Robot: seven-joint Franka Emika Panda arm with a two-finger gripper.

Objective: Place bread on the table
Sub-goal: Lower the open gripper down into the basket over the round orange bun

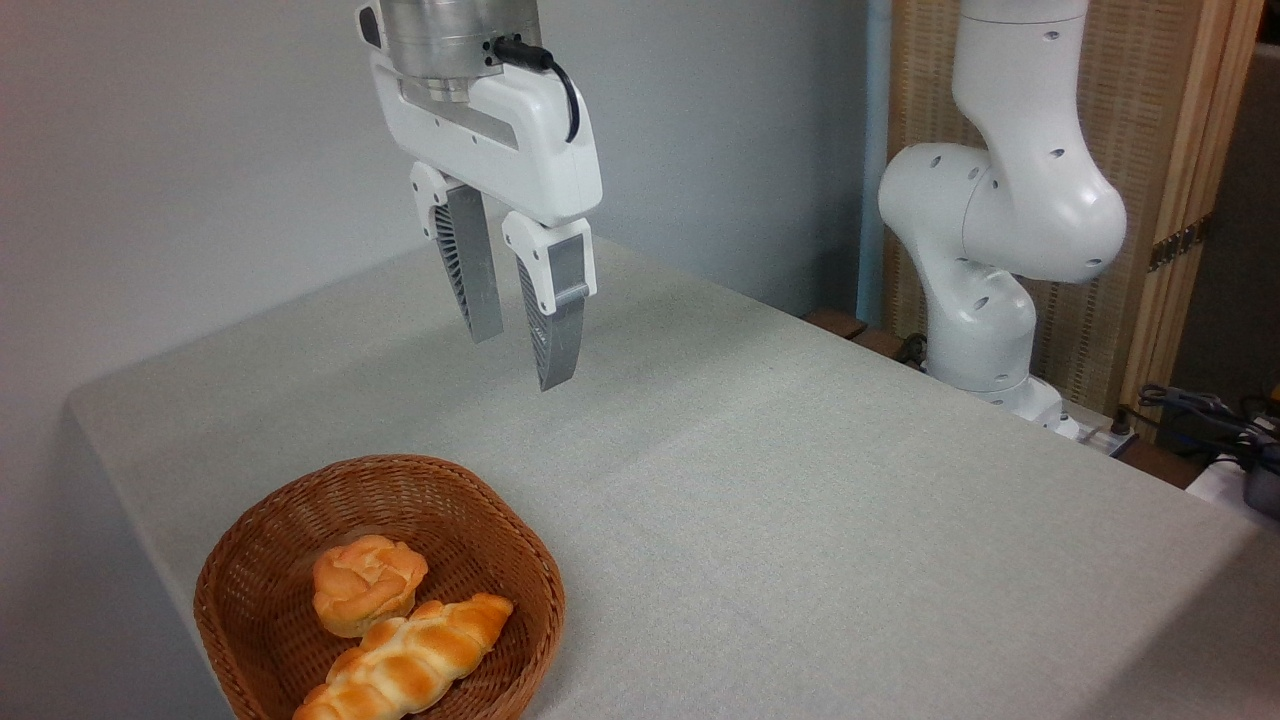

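The gripper (520,360) hangs empty, fingers fully spread, well above the table (800,480). The round bun (366,583) sits in the wicker basket (250,570) at seven o'clock, touching the braided loaf (410,665). Best to descend straight, straddling the bun only, clear of the loaf.

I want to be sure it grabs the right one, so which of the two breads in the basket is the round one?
The small round bun with the swirled top, at the back of the wicker basket. The other, in front, is a long braided loaf.
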